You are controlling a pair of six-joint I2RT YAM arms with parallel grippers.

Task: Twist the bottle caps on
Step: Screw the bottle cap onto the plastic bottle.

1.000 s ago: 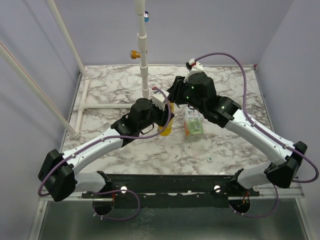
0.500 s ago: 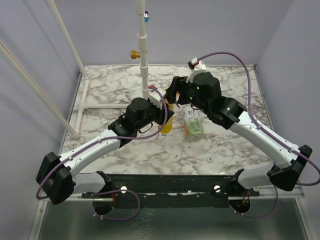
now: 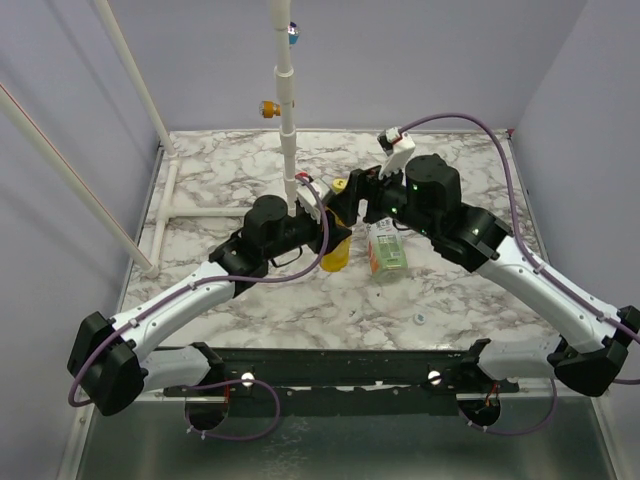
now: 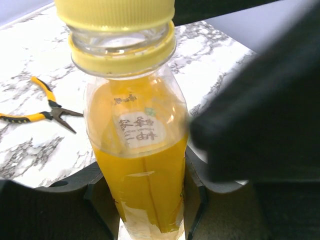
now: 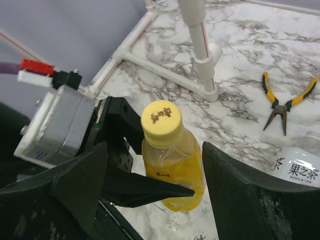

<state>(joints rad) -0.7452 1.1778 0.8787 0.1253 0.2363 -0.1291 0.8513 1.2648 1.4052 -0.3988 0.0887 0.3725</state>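
Left gripper [image 4: 150,210] pinches the yellow bottle [image 4: 135,150] low down. Right gripper [image 5: 154,150] is spread either side of it, clear of the yellow cap [image 5: 161,118] on its neck. Cap's red print unreadable; clear bottle [image 5: 300,172] just beside the yellow bottle, cut off at frame edge, label reads "果之茶".

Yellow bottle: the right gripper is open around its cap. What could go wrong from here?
1. The yellow cap sits high, with bare neck showing above the collar, so it may be partly threaded and come loose.
2. The right gripper straddles the cap; pulling away sideways could knock it or twist the yellow bottle in the left gripper.
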